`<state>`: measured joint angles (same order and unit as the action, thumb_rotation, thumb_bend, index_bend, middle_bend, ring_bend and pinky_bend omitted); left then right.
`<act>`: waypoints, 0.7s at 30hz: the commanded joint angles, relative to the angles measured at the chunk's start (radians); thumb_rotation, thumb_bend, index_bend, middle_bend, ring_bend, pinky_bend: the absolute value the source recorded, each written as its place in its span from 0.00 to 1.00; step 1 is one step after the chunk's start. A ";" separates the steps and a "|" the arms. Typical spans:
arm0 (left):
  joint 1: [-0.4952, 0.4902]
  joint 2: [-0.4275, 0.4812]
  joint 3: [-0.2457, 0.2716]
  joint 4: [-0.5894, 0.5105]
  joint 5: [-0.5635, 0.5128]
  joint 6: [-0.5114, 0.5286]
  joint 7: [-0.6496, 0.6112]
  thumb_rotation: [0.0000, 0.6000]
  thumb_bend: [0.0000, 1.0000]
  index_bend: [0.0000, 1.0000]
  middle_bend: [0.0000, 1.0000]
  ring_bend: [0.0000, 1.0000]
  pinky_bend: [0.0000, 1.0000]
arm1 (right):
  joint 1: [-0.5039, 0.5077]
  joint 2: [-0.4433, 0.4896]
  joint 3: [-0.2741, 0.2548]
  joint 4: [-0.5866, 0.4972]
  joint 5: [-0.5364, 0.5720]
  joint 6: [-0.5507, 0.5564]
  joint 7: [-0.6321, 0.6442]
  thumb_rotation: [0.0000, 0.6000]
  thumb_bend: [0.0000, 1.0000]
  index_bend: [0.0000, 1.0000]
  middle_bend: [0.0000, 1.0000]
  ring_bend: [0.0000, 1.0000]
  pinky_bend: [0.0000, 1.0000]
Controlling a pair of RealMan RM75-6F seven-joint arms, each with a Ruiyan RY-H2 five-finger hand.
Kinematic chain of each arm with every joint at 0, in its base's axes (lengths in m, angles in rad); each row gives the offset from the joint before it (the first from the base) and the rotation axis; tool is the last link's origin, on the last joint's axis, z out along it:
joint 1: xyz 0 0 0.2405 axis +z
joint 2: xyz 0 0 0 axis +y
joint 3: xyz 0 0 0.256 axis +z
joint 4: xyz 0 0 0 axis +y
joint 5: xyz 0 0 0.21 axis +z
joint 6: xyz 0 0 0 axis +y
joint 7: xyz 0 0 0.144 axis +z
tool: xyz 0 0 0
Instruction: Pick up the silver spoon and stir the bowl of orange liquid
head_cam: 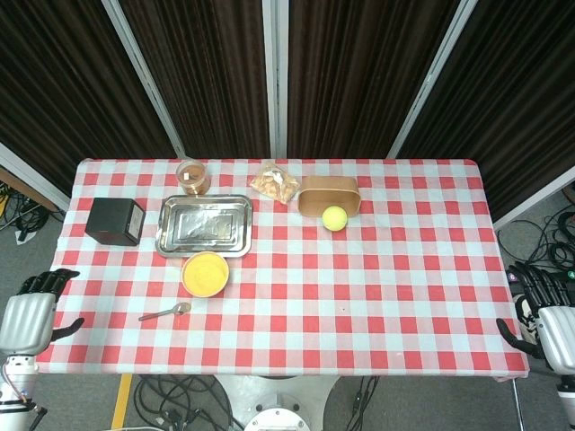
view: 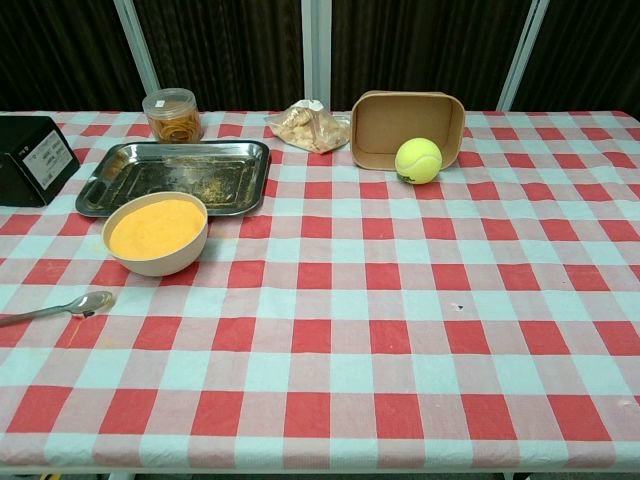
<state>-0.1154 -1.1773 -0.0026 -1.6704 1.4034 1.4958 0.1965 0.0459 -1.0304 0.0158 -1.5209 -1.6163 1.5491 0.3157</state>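
Spoon (head_cam: 165,312) is lying flat on the checked cloth just in front of the bowl (head_cam: 205,274) of orange liquid, handle pointing left — probably easiest for the left hand (head_cam: 25,319). That hand is hanging off the table's left edge, fingers loosely apart, holding nothing; right hand (head_cam: 544,319) likewise at the right edge — nothing started.

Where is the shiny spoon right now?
The spoon lies flat on the checked tablecloth near the front-left edge, just in front of the bowl of orange liquid. In the chest view it is at the far left.
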 commanded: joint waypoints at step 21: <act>-0.285 -0.194 -0.055 0.031 -0.309 -0.508 0.215 1.00 0.19 0.53 0.93 0.92 0.92 | 0.022 0.003 0.013 0.008 0.038 -0.046 0.004 1.00 0.27 0.00 0.05 0.00 0.00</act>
<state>-0.3811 -1.3507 -0.0569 -1.6500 1.1231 1.0121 0.3898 0.0670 -1.0266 0.0290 -1.5139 -1.5791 1.5039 0.3194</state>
